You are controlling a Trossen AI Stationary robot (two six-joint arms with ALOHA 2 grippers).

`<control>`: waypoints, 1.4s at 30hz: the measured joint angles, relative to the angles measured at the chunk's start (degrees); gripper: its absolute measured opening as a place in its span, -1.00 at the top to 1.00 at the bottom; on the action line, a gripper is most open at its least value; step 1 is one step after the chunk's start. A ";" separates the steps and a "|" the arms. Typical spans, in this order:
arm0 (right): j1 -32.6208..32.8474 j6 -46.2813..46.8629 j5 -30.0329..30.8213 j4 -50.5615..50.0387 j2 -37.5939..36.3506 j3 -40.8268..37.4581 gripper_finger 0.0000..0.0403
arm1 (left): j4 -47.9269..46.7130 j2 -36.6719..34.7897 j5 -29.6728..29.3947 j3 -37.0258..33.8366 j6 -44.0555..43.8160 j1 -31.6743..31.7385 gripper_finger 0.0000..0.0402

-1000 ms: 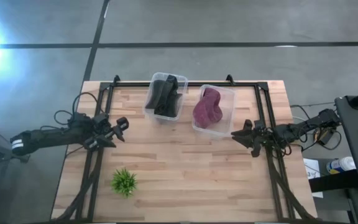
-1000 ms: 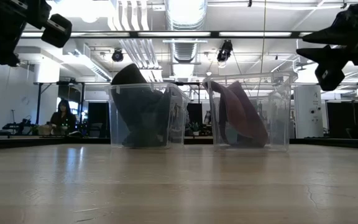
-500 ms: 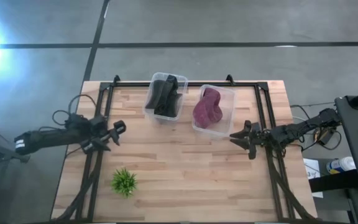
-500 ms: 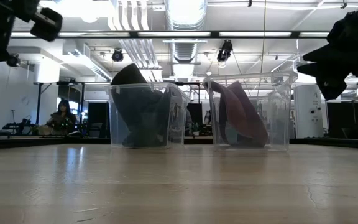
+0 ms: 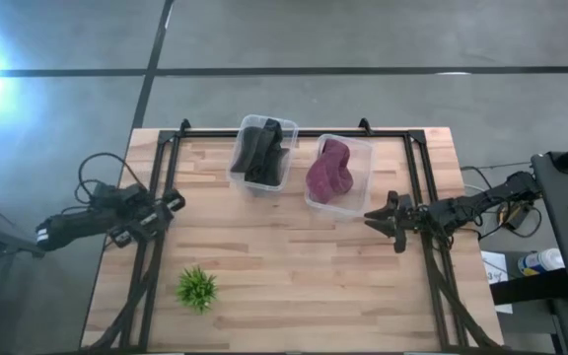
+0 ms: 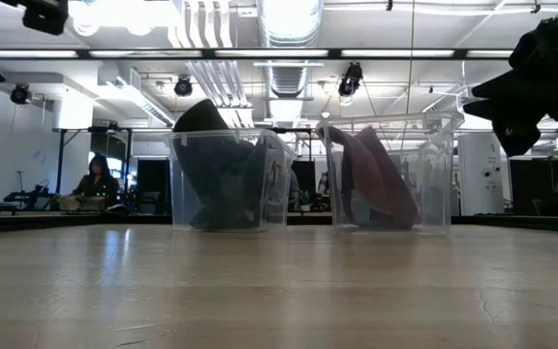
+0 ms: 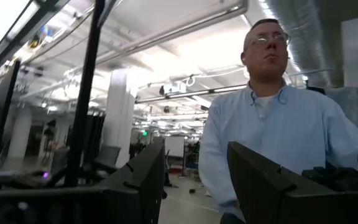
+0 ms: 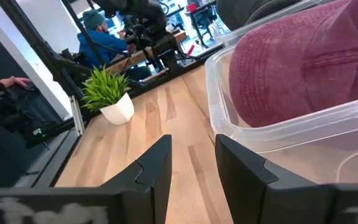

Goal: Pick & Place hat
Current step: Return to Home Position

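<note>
A black hat (image 5: pixel 261 153) sits in the left clear bin (image 5: pixel 243 180), and a maroon hat (image 5: pixel 329 171) fills the right clear bin (image 5: pixel 361 187); both bins stand at the table's far middle. My left gripper (image 5: pixel 173 204) hovers open over the table's left side, holding nothing; in the left wrist view (image 7: pixel 194 177) it points up into the room. My right gripper (image 5: pixel 371 218) hangs open just to the near right of the maroon hat's bin, and in its wrist view (image 8: pixel 194 158) it faces the bin wall (image 8: pixel 241 134) and the maroon hat (image 8: pixel 303 62).
A small green potted plant (image 5: pixel 196 288) stands near the table's near left part. Bare wood lies between the grippers and toward the near edge. A person in a light blue shirt (image 7: pixel 272 130) stands beyond the table, and other people show far off in the room.
My left gripper has drawn back toward the table's left edge and risen, leaving all but the top corner of the low view. Hats and bins have stayed in place.
</note>
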 joint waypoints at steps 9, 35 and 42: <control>0.00 0.00 0.01 0.02 0.00 0.00 0.35 | 0.57 -6.08 2.60 -0.02 -9.93 -0.47 0.17; 0.00 -0.02 0.00 0.04 0.00 0.02 0.36 | -11.51 -6.15 26.54 -0.15 12.10 -3.11 0.17; -0.02 -0.02 0.01 0.04 0.00 0.02 0.40 | -8.46 -6.15 4.70 -0.17 16.92 -5.04 0.17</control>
